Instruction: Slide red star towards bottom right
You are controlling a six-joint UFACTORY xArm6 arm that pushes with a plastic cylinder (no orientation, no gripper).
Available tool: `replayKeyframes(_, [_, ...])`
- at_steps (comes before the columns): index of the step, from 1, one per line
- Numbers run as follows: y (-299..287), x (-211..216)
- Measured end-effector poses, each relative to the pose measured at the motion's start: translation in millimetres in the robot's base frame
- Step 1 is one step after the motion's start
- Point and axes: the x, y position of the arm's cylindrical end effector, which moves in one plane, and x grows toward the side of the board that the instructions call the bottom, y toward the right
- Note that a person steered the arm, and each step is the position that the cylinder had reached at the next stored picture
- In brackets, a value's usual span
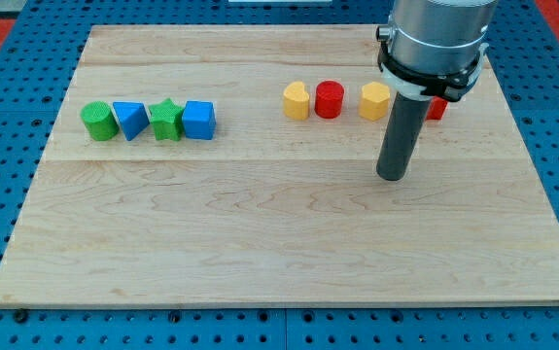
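A red block (437,108), mostly hidden behind the arm, sits at the right of the upper row; only a sliver shows, so its star shape cannot be made out. My tip (392,177) rests on the board below and to the left of it, a short gap away. To the left of the hidden block in the same row stand a yellow hexagon (374,100), a red cylinder (330,98) and a yellow heart-like block (296,100).
At the view's left stands a row of a green cylinder (97,121), a blue triangle (129,120), a green star (166,119) and a blue cube (198,120). The wooden board (279,243) lies on a blue pegged surface.
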Motion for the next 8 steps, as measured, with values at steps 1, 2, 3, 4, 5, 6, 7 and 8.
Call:
replayKeyframes(1, [0,0])
replayKeyframes(2, [-4,0])
replayKeyframes(3, [-4,3])
replayKeyframes(4, [-6,3])
replayKeyframes(5, [-6,-2])
replayKeyframes(6, [32,-38])
replayKeyframes(7, [85,-90])
replayKeyframes(8, [152,-102])
